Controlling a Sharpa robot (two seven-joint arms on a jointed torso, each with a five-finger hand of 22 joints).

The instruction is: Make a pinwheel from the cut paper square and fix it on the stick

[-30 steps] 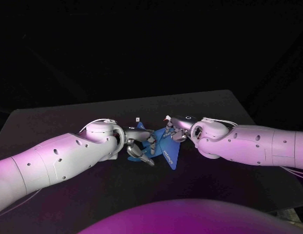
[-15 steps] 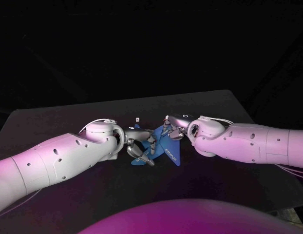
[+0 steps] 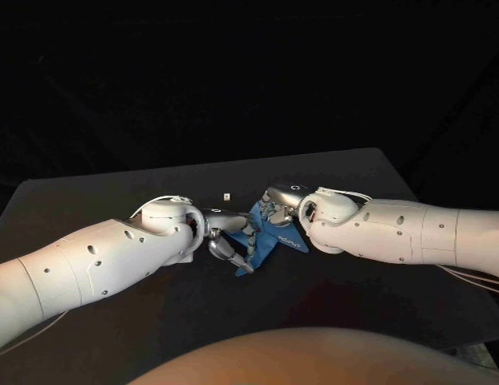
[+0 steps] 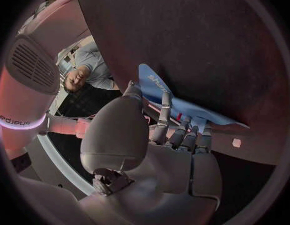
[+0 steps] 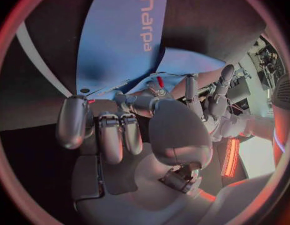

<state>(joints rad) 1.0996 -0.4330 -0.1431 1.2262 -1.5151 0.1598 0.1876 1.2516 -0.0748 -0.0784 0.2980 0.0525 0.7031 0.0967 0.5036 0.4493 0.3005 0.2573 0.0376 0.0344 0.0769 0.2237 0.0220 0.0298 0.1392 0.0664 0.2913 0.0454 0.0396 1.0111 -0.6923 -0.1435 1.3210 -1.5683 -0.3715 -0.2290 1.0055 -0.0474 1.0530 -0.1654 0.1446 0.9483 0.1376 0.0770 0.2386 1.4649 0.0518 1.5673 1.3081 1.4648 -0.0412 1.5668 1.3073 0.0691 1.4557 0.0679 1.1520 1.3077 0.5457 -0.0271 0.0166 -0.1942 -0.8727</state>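
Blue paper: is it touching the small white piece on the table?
Apart. The head view shows bare black table between the blue paper and the small white piece.

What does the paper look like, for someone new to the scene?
Start at the black table and look near its middle. Between the left hand and the right hand is the blue paper: the largest coloured thing there, a pointed sheet printed "sharpa".
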